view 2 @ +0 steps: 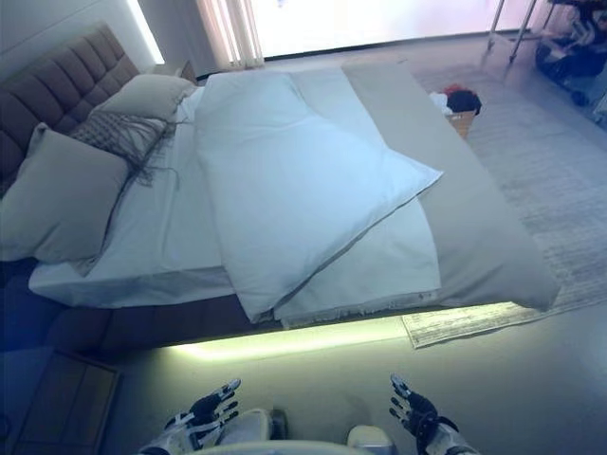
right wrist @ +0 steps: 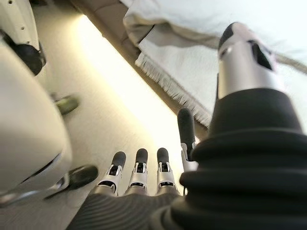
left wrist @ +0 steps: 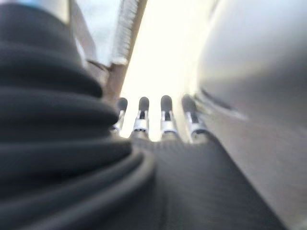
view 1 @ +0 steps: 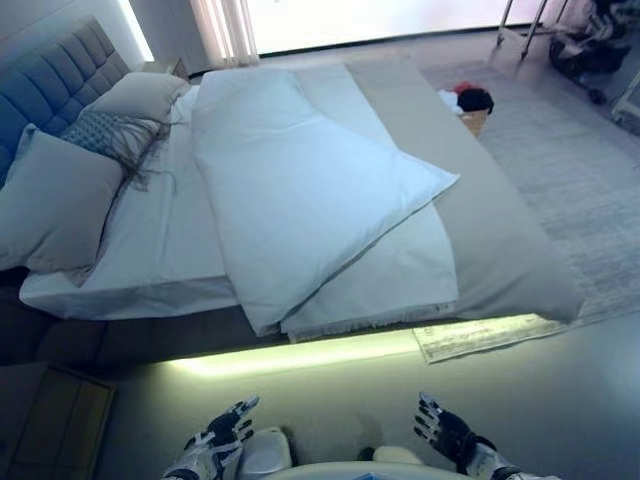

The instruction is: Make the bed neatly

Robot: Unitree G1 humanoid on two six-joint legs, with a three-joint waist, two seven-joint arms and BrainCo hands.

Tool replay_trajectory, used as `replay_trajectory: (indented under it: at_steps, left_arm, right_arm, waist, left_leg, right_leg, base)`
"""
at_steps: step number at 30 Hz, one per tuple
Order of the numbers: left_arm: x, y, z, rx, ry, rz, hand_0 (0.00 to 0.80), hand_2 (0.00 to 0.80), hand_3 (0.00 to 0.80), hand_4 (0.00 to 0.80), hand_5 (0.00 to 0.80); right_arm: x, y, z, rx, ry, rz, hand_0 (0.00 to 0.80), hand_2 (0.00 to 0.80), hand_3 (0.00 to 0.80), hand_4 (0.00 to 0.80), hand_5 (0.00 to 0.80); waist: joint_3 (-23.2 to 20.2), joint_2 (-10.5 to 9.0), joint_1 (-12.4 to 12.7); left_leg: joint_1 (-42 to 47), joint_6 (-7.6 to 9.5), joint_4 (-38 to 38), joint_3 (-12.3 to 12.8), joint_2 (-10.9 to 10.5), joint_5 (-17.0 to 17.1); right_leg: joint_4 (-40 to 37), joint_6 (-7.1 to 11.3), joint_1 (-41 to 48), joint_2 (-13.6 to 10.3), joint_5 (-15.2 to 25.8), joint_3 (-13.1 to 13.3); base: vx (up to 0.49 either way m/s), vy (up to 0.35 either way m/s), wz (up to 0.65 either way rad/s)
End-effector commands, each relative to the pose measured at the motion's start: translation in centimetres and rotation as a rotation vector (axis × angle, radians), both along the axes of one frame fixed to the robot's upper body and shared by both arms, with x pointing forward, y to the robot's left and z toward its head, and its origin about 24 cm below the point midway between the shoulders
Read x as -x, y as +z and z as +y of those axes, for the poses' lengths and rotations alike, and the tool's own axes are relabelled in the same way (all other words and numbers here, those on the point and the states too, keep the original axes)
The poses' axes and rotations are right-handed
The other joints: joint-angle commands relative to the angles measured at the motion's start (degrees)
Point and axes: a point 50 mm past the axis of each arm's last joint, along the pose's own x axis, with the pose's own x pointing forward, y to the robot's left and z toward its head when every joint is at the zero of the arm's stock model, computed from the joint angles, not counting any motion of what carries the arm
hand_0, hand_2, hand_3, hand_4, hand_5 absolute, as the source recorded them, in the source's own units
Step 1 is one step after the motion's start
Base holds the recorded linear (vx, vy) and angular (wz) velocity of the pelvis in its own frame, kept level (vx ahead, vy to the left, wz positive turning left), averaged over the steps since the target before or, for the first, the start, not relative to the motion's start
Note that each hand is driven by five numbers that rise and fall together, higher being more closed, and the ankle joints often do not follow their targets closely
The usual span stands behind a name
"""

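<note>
Duvet [view 1: 300,190] lies askew; both hands hang empty.

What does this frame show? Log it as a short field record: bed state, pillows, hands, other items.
bed: white duvet lies skewed and folded over itself, one corner pointing toward the foot end; grey cover exposed along the foot
pillows: two plain pillows and a patterned cushion at the headboard
left hand: low, clear of the bed, fingers straight, empty
right hand: low, clear of the bed, fingers straight, empty
other: basket of clothes on the rug beyond the bed
task progress: not started
</note>
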Motion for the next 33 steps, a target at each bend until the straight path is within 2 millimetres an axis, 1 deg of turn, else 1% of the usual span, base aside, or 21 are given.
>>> replay_trajectory:
  at_steps: [1,3,4,5,7,9,11,14,16,17,18,19,21,23,24,25,26,28,30,31,33]
  left_arm:
    - [1.4,-0.2,0.0,0.039,0.131,-0.016,0.0,0.0,0.0,0.0,0.0]
    - [1.9,-0.3,0.2,0.042,0.181,-0.023,0.0,0.0,0.0,0.0,0.0]
    - [2.1,-0.3,0.4,0.036,0.191,-0.019,0.0,0.0,0.0,0.0,0.0]
    - [2.2,-0.3,0.5,0.03,0.19,-0.013,0.0,0.0,0.0,0.0,0.0]
    - [2.6,-0.3,0.8,0.012,0.185,0.015,0.0,0.0,0.0,0.0,0.0]
    - [2.6,-0.2,1.4,-0.002,0.159,0.022,0.0,0.0,0.0,0.0,0.0]
    - [2.2,-0.1,1.5,0.002,0.136,0.012,0.0,0.0,0.0,0.0,0.0]
    - [1.6,0.0,1.6,-0.007,0.084,0.016,0.0,0.0,0.0,0.0,0.0]
    - [1.2,0.1,1.7,-0.011,0.057,0.011,0.0,0.0,0.0,0.0,0.0]
    - [0.8,0.2,1.7,-0.014,0.024,0.006,0.0,0.0,0.0,0.0,0.0]
    - [0.7,0.3,1.8,-0.019,0.001,0.004,0.0,0.0,0.0,0.0,0.0]
    - [0.3,0.4,1.8,-0.025,-0.013,-0.001,0.0,0.0,0.0,0.0,0.0]
    - [-0.9,0.7,2.0,-0.037,-0.014,-0.03,0.0,0.0,0.0,0.0,0.0]
    - [-2.7,1.3,2.1,-0.038,-0.006,-0.095,0.0,0.0,0.0,0.0,0.0]
    - [-4.1,1.8,2.4,-0.042,-0.008,-0.147,0.0,0.0,0.0,0.0,0.0]
    - [-5.5,2.5,2.7,-0.049,-0.017,-0.197,0.0,0.0,0.0,0.0,0.0]
    - [-6.8,3.0,2.7,-0.054,-0.025,-0.239,0.0,0.0,0.0,0.0,0.0]
    - [-7.0,3.1,2.8,-0.055,0.008,-0.252,0.0,0.0,0.0,0.0,0.0]
    - [-6.4,2.7,2.4,-0.044,0.031,-0.23,0.0,0.0,0.0,0.0,0.0]
    - [-6.1,2.6,2.3,-0.042,0.033,-0.219,0.0,0.0,0.0,0.0,0.0]
    - [-6.2,2.6,2.2,-0.045,0.002,-0.214,0.0,0.0,0.0,0.0,0.0]
  right_arm:
    - [0.7,0.3,-1.6,0.035,-0.004,0.008,0.0,0.0,0.0,0.0,0.0]
    - [1.6,0.2,-2.0,0.038,-0.017,0.03,0.0,0.0,0.0,0.0,0.0]
    - [2.1,0.1,-2.0,0.033,-0.039,0.037,0.0,0.0,0.0,0.0,0.0]
    - [2.3,0.0,-1.9,0.033,-0.056,0.04,0.0,0.0,0.0,0.0,0.0]
    - [2.6,-0.2,-1.7,0.026,-0.087,0.048,0.0,0.0,0.0,0.0,0.0]
    - [2.4,-0.1,-1.5,-0.003,-0.114,0.017,0.0,0.0,0.0,0.0,0.0]
    - [1.6,0.0,-1.2,-0.018,-0.117,-0.016,0.0,0.0,0.0,0.0,0.0]
    - [0.2,0.1,-0.3,-0.032,-0.126,-0.073,0.0,0.0,0.0,0.0,0.0]
    - [0.0,0.1,0.2,-0.027,-0.105,-0.08,0.0,0.0,0.0,0.0,0.0]
    - [0.1,0.0,0.4,-0.021,-0.112,-0.079,0.0,0.0,0.0,0.0,0.0]
    - [0.2,0.0,0.2,-0.014,-0.127,-0.079,0.0,0.0,0.0,0.0,0.0]
    - [0.2,0.0,0.0,-0.007,-0.139,-0.079,0.0,0.0,0.0,0.0,0.0]
    - [-0.2,0.2,-0.3,-0.013,-0.156,-0.091,0.0,0.0,0.0,0.0,0.0]
    - [-2.1,0.8,-0.4,-0.038,-0.163,-0.164,0.0,0.0,0.0,0.0,0.0]
    - [-3.8,1.5,-0.5,-0.046,-0.172,-0.225,0.0,0.0,0.0,0.0,0.0]
    - [-5.6,2.2,-0.4,-0.056,-0.189,-0.286,0.0,0.0,0.0,0.0,0.0]
    - [-7.4,2.9,-0.2,-0.064,-0.204,-0.338,0.0,0.0,0.0,0.0,0.0]
    - [-8.4,3.3,0.1,-0.054,-0.21,-0.358,0.0,0.0,0.0,0.0,0.0]
    - [-8.5,3.5,-0.2,-0.028,-0.228,-0.348,0.0,0.0,0.0,0.0,0.0]
    - [-8.5,3.5,-0.5,-0.007,-0.232,-0.341,0.0,0.0,0.0,0.0,0.0]
    - [-9.2,4.1,-1.3,0.025,-0.274,-0.362,0.0,0.0,0.0,0.0,0.0]
  waist:
    - [0.77,0.51,2.51]
    - [0.46,1.14,2.69]
    - [0.12,1.23,2.73]
    - [-0.17,1.19,2.91]
    - [-1.26,0.87,3.48]
    - [-2.16,0.32,4.2]
    - [-2.52,0.35,3.92]
    - [-3.68,-1.12,4.12]
    - [-4.49,-2.4,4.15]
    - [-4.86,-2.62,3.75]
    - [-4.85,-2.35,3.09]
    - [-4.59,-2.1,2.54]
    - [-3.21,-1.18,1.86]
    - [-0.71,-0.45,1.63]
    - [1.53,-0.33,1.38]
    - [3.77,-0.93,1.08]
    - [5.44,-1.31,0.82]
    - [6.1,-1.75,-0.04]
    - [5.47,-2.26,0.26]
    - [5.42,-2.44,0.49]
    - [5.69,-2.91,0.89]
  left_leg:
    - [-5.82,0.43,-0.07,-0.39,1.38,6.28]
    - [-5.79,-0.15,-0.07,1.76,3.17,7.31]
    - [-4.94,-0.03,-0.05,3.73,3.71,6.95]
    - [-4.65,0.18,-0.05,4.38,3.76,6.28]
    - [-4.19,0.76,0.46,4.07,3.15,5.28]
    - [-5.43,1.28,4.47,2.76,1.84,5.65]
    - [-5.53,2.26,6.81,3.75,1.93,4.19]
    - [-7.31,5.18,12.2,4.1,-0.2,0.92]
    - [-7.39,7.66,11.59,3.89,-3.2,-0.83]
    - [-6.77,9.23,10.94,2.85,-5.19,-2.05]
    - [-5.8,9.69,10.47,2.26,-5.87,-2.52]
    - [-4.91,9.97,10.29,1.99,-6.2,-3.1]
    - [-3.38,9.3,10.03,2.44,-5.36,-3.07]
    - [-2.52,8.06,11.1,2.04,-4.45,-3.66]
    - [-2.77,7.59,12.13,1.08,-4.13,-4.55]
    - [-3.74,7.34,14.28,0.58,-4.13,-6.65]
    - [-5.03,7.1,16.04,0.55,-3.66,-8.09]
    - [-7.01,7.12,21.16,0.95,-1.54,-10.43]
    - [-8.11,6.35,25.4,0.95,0.41,-12.06]
    - [-8.51,5.8,26.58,0.86,1.2,-12.42]
    - [-9.34,5.37,26.57,0.08,2.04,-10.96]
  right_leg:
    - [1.43,4.85,9.41,0.72,-6.39,2.04]
    - [2.51,5.34,11.17,0.15,-9.05,1.33]
    - [3.31,5.96,12.04,-0.73,-10.0,0.56]
    - [3.93,6.49,12.62,-1.46,-10.59,0.25]
    - [5.13,7.75,14.09,-3.08,-11.86,-0.04]
    - [6.43,8.53,15.2,-4.67,-12.14,0.26]
    - [9.21,9.07,14.16,-6.15,-12.27,-1.02]
    - [12.79,10.9,13.59,-8.62,-7.94,-1.14]
    - [18.52,12.37,11.6,-10.21,-1.74,-0.63]
    - [24.62,13.18,7.51,-10.56,2.78,1.02]
    - [28.41,13.16,3.11,-9.91,4.51,2.09]
    - [30.52,12.67,-0.97,-10.53,5.41,1.8]
    - [28.31,10.86,-7.95,-11.5,3.39,-0.57]
    - [19.0,9.19,-13.96,-10.99,1.8,-2.86]
    - [15.57,9.08,-18.09,-11.39,3.61,-3.03]
    - [12.63,9.86,-22.43,-13.36,8.08,-2.46]
    - [10.73,10.54,-25.82,-15.06,10.62,-2.04]
    - [11.67,11.02,-25.87,-15.12,8.98,-0.92]
    - [13.89,11.58,-23.63,-15.26,6.09,-1.68]
    - [14.34,11.75,-22.89,-15.42,5.19,-2.5]
    - [13.89,11.43,-22.47,-15.09,5.17,-3.48]
  base:
    - [0.416,0.177,-0.17]
    - [0.482,0.23,-0.35]
    - [0.452,0.229,-0.35]
    - [0.573,0.278,-0.18]
    - [0.546,0.262,-0.05]
    - [0.507,0.288,-0.13]
    - [0.406,0.295,-0.22]
    - [0.392,0.268,0.21]
    - [0.332,0.207,0.19]
    - [0.302,0.181,0.08]
    - [0.326,0.175,0.21]
    - [0.245,0.09,0.31]
    - [0.16,-0.032,0.35]
    - [-0.08,-0.228,0.14]
    - [-0.286,-0.364,-0.05]
    - [-0.329,-0.386,-0.03]
    - [-0.217,-0.37,0.12]
    - [0.072,-0.248,0.48]
    - [0.288,-0.179,0.93]
    - [0.207,-0.175,0.89]
    - [0.087,-0.139,0.33]
